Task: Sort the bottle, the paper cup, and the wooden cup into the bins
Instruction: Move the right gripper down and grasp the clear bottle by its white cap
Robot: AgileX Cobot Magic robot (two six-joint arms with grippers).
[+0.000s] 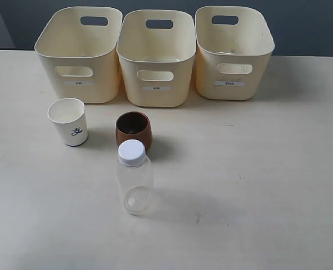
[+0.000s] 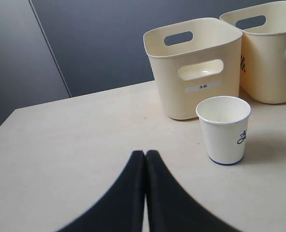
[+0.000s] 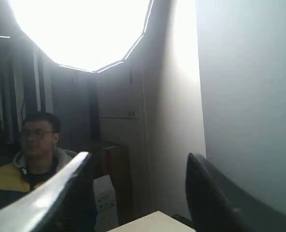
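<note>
nothing is sorted yet: the paper cup point(image 1: 69, 121), the wooden cup point(image 1: 133, 130) and the bottle point(image 1: 134, 177) all stand upright on the table point(image 1: 256, 180) in front of the three bins point(image 1: 157, 56), which look empty from the exterior view. the main risk, as i judge it, is the crowding: the bottle stands just in front of the wooden cup, and its cap overlaps the cup in that view, so a claw reaching for either could nudge the other over, and the tall light bottle would tip easily. the paper cup is thin and could crush or slip under a hard pinch. the left claw point(image 2: 145, 153) has its fingers pressed together and holds nothing, with the paper cup near it; only the left wrist view shows this, plus the nearest bin's label. the right claw point(image 3: 138, 162) is spread wide and empty, pointed away from the table toward a room with a seated person point(image 3: 36, 159), something the exterior view never shows.
</note>
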